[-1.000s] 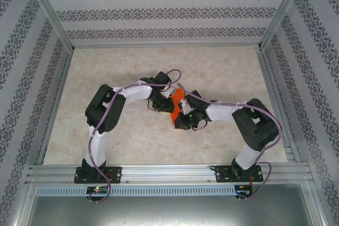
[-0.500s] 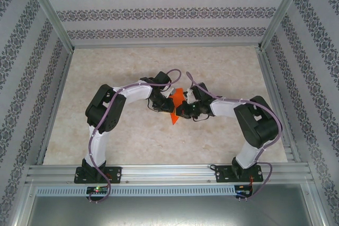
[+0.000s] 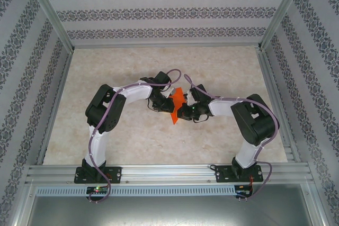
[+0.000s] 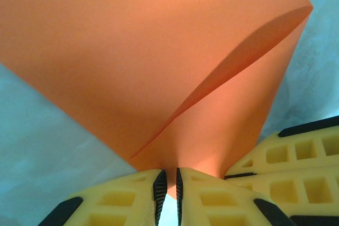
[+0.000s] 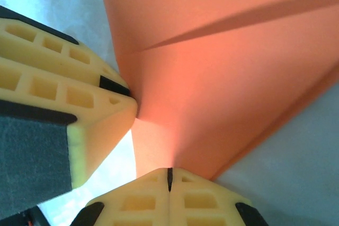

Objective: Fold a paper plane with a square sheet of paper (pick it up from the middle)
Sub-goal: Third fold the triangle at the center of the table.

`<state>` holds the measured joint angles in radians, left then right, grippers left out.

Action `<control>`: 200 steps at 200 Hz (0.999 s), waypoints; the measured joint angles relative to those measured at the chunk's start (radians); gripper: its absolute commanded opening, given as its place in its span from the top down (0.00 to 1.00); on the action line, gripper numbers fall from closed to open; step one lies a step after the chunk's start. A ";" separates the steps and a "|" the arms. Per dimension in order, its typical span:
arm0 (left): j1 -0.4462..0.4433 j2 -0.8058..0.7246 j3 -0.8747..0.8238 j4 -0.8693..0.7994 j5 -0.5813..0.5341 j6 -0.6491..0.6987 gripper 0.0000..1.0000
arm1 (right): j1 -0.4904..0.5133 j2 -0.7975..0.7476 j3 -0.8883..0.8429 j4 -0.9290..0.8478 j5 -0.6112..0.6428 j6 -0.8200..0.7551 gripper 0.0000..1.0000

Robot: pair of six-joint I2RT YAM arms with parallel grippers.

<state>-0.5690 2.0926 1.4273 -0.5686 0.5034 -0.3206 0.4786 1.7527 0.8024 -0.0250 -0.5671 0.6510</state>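
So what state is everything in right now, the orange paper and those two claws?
sheet of paper: partly folded, one flap bent over, lying on the table, pinched by both grippers.
left gripper: shut on the paper's lower tip.
right gripper: shut on the paper, right beside the left one.

The right hand (image 5: 169, 175), fingers tight together, pinched the lower tip of the creased orange-red sheet (image 5: 228, 78); the left hand's yellow fingers (image 5: 79, 99) touched its left edge, pale desk (image 5: 286, 183) beneath.
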 measured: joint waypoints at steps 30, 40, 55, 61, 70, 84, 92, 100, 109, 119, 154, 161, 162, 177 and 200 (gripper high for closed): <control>0.000 0.000 0.002 0.000 0.001 0.003 0.79 | -0.010 -0.034 0.001 -0.025 0.029 -0.002 0.98; 0.000 0.000 0.002 0.000 0.001 0.005 0.79 | -0.019 -0.035 0.003 -0.016 0.029 0.001 0.98; 0.000 0.000 0.002 0.000 0.002 0.007 0.79 | -0.032 -0.025 0.024 -0.013 0.029 0.002 0.98; 0.000 0.000 0.002 0.000 0.002 0.007 0.79 | -0.032 -0.016 0.037 -0.008 0.029 0.005 0.98; 0.000 0.000 0.002 0.000 0.002 0.007 0.79 | -0.037 0.002 0.060 0.001 0.028 0.005 0.99; 0.000 0.000 0.002 0.000 0.002 0.008 0.79 | -0.039 0.035 0.094 0.016 0.028 0.005 0.99; 0.000 0.000 0.002 0.000 0.002 0.008 0.79 | -0.043 0.055 0.110 0.020 0.029 0.004 0.99; 0.000 0.000 0.002 0.000 0.003 0.008 0.79 | -0.049 0.073 0.119 0.021 0.029 0.003 0.99; 0.000 0.000 0.002 0.000 0.003 0.008 0.79 | -0.055 0.088 0.121 0.021 0.030 -0.001 0.98; 0.000 0.000 0.001 0.000 0.003 0.008 0.79 | -0.065 0.101 0.121 0.015 0.026 -0.003 0.99; 0.001 0.000 0.001 0.000 0.005 0.011 0.79 | -0.091 0.103 0.121 0.014 0.021 -0.023 0.98; 0.001 0.000 0.001 0.000 0.005 0.012 0.79 | -0.098 0.103 0.121 0.013 0.018 -0.027 0.98; 0.001 0.000 0.001 0.000 0.005 0.013 0.79 | -0.100 0.103 0.121 0.013 0.018 -0.027 0.98; 0.001 0.000 0.001 0.000 0.005 0.019 0.79 | -0.119 0.102 0.121 0.011 0.016 -0.034 0.98; 0.001 0.000 0.001 0.000 0.005 0.025 0.79 | -0.151 0.101 0.121 0.006 0.014 -0.049 0.98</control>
<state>-0.5682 2.0926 1.4281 -0.5686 0.5087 -0.2955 0.3275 1.8542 0.9230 -0.0193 -0.5526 0.6018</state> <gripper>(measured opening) 0.210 0.048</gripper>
